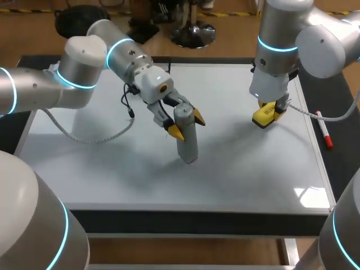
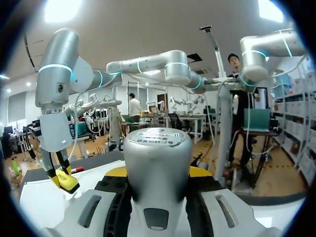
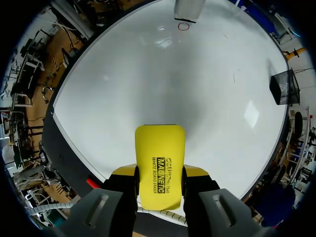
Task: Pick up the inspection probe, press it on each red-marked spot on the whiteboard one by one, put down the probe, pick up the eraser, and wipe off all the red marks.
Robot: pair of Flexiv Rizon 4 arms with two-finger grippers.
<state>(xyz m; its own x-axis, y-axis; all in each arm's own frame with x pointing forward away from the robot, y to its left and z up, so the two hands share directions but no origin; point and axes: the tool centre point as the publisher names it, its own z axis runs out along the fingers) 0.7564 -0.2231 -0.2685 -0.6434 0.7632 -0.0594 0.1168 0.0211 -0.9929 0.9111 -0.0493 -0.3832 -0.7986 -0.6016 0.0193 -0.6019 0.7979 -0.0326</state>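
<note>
1. Two arms are over the table. The left gripper (image 1: 188, 126) is clamped on the single inspection probe (image 1: 187, 143), a grey cylinder, with one yellow-tipped finger on each side of its upper body.
2. The probe stands nearly upright, leaning a little, with its lower end down at the whiteboard (image 1: 112, 174) near the middle. I cannot tell whether it actually presses the surface.
3. I can count only one red mark (image 3: 183, 26) – a small ring, just beside the probe's lower end in the right wrist view. From overhead the probe hides that spot.
4. There is one eraser (image 1: 263, 118), yellow. The right gripper (image 1: 270, 111) grips it between both fingers over the board's far right part, well apart from the probe.
5. One red marker pen (image 1: 323, 130) lies off the whiteboard on the dark strip along its right edge, near the right arm and touched by nothing.
6. A pale cable (image 1: 84, 138) from the left arm droops across the board's left side – clear of the probe and the mark.
</note>
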